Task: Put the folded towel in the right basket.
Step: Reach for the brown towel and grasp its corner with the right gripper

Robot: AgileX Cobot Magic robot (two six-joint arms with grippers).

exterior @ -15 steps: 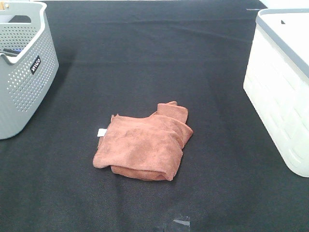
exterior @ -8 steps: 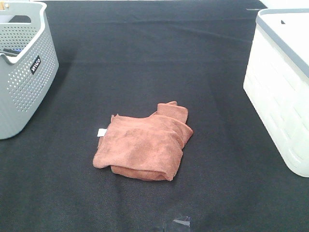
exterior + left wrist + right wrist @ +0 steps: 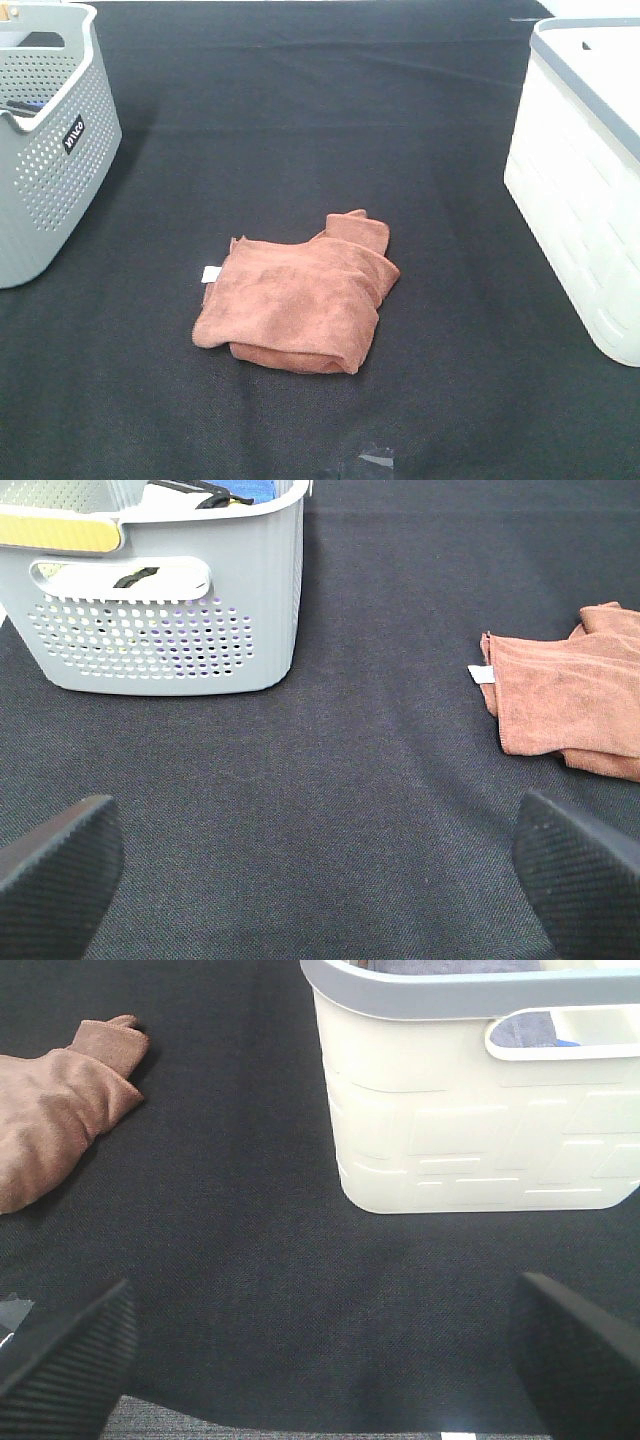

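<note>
Centre: folded towel [image 3: 300, 305] flat on black table [image 3: 300, 120], between grey basket [image 3: 50, 170] left, white basket [image 3: 580, 220] right.

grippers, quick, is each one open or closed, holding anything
Left gripper: open, holding nothing.
Right gripper: open, holding nothing.

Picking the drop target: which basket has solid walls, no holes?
The cream basket at the right edge, grey-rimmed; the grey basket on the left has perforated walls.
</note>
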